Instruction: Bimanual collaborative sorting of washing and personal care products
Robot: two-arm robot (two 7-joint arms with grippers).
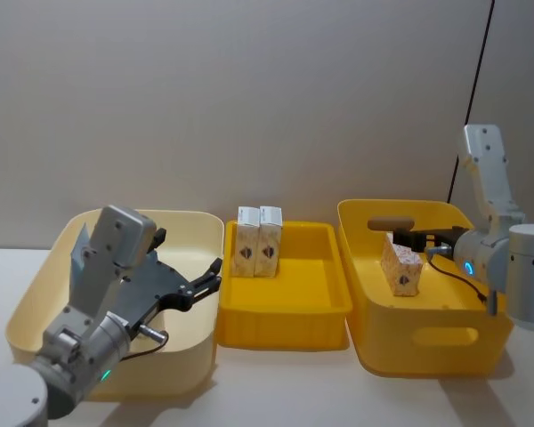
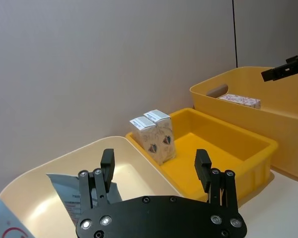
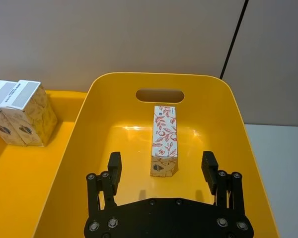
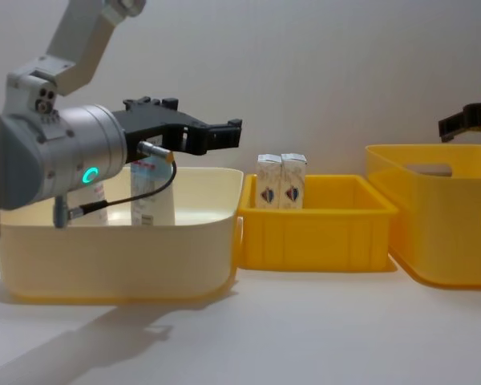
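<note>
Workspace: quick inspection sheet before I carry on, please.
Surface: pale tabletop carrying three bins.
Job's things: two small white cartons upright, touching, in shallow yellow plastic tray; patterned carton lying in deep yellow plastic bin; light-blue squeeze tubes in cream plastic bin.
Clutter: nothing seen.
Grippers: left gripper open above cream bin; right gripper open over deep yellow bin.
Cables: black cable on each arm.
Surroundings: plain grey wall.
</note>
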